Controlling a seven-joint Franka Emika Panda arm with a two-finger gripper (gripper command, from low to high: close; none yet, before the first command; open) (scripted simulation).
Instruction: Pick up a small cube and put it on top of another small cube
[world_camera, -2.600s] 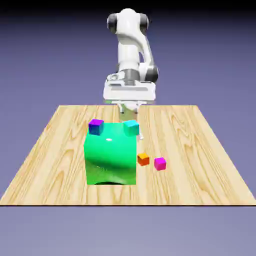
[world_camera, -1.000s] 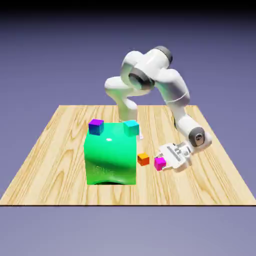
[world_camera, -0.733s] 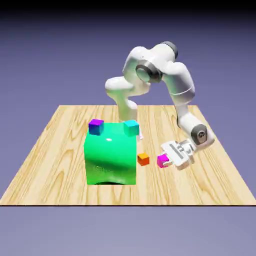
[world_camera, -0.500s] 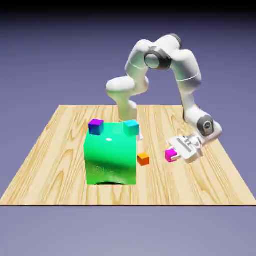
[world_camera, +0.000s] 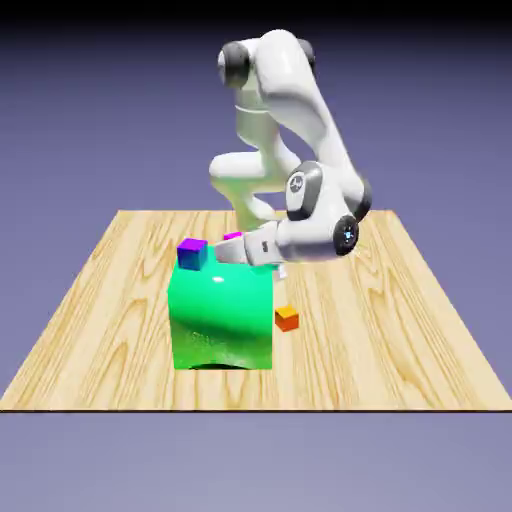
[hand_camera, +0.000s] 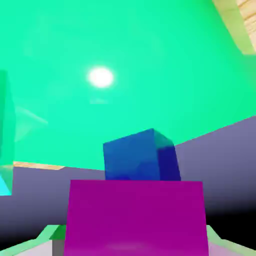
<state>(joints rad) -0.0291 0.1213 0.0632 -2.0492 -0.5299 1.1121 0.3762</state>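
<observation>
My gripper (world_camera: 231, 251) is shut on the small cube (world_camera: 233, 237), a tiny magenta-pink one, and holds it just above the top of the big glossy green block (world_camera: 220, 320). In the hand view this small cube (hand_camera: 137, 217) fills the bottom middle and hides most of the fingertips. Just beyond it stands a blue cube (hand_camera: 140, 160) against the green block (hand_camera: 125, 75). In the exterior view that purple-topped blue cube (world_camera: 192, 253) sits on the block's top left corner, a little to the left of the held cube.
An orange cube (world_camera: 287, 318) lies on the wooden table (world_camera: 400, 330) right of the green block. The hand and forearm (world_camera: 310, 225) hang over the block's top right corner and hide what stands there. A cyan sliver (hand_camera: 4, 187) shows at the hand view's left edge.
The gripper closed on the pink cube on the table at the right, lifted it, and swung it up and left to the green block's top.
</observation>
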